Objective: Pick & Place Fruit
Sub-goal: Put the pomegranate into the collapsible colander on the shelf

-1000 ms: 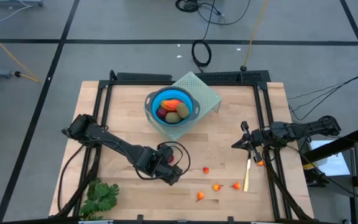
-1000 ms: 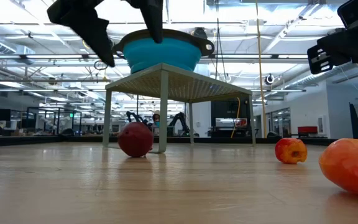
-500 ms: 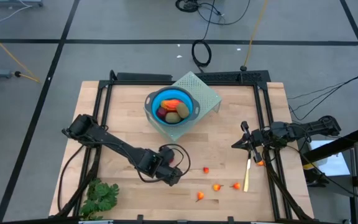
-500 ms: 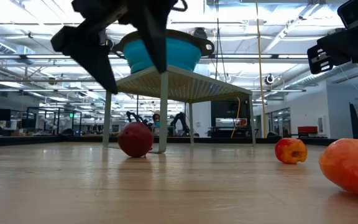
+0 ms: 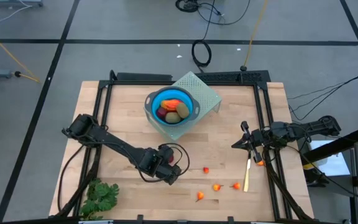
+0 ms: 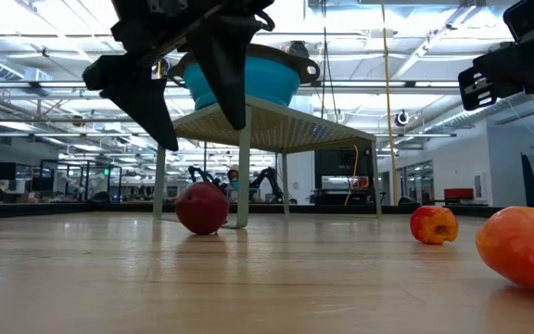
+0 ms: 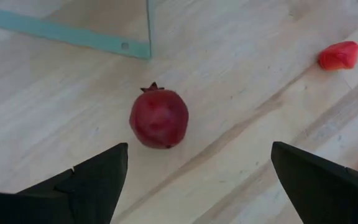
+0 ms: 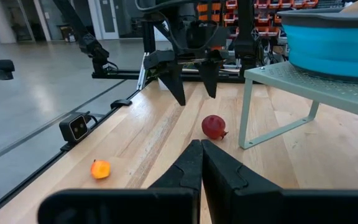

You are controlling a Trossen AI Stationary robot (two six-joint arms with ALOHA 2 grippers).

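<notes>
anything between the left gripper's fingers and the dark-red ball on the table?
Nothing: in the left wrist view, bare wood separates the open left gripper from the dark-red ball.

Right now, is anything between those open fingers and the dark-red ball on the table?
Nothing visible. The left gripper hangs open above the dark-red ball, with only bare table between its fingers and the ball.

In the high view, the left gripper (image 5: 174,167) covers the dark-red ball (image 7: 159,118) beneath it. The orange-red piece (image 6: 525,247) in the low view runs off the frame's edge. Fruit in the blue bowl (image 5: 156,99) overlaps, so its count stays unclear.
</notes>
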